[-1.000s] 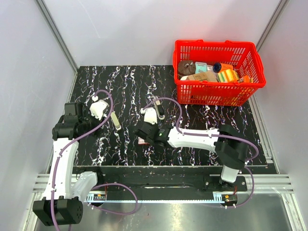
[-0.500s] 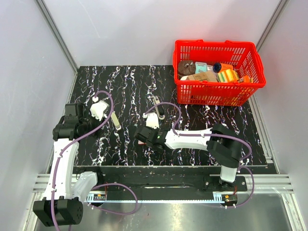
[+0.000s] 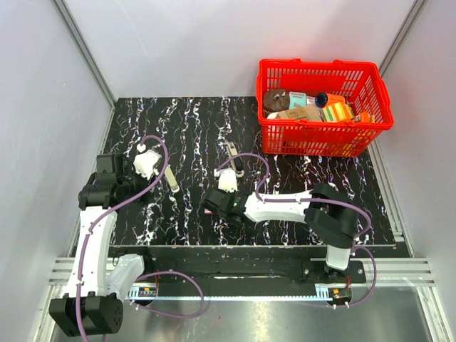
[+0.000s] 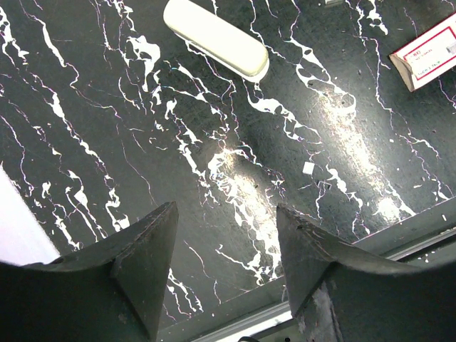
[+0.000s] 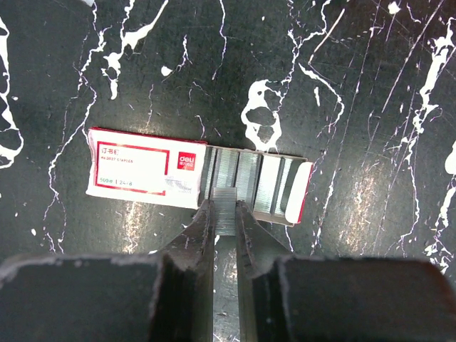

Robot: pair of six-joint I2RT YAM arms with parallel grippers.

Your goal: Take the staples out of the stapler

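My left gripper [image 4: 226, 211] has not moved over the last second: it hangs half-spread and empty above the marbled table [image 3: 178, 121]. The cream stapler [image 4: 217, 37] lies just beyond it, on the left part of the table, untouched. Further right, the staple box [image 5: 142, 169] sits open near the front edge. My right gripper [image 5: 225, 204] has slid nearer, and is now over the box's tray. It is pinched narrow on a strip of staples [image 5: 226, 214]. I judge the strip is out of the stapler and only needs dropping in.
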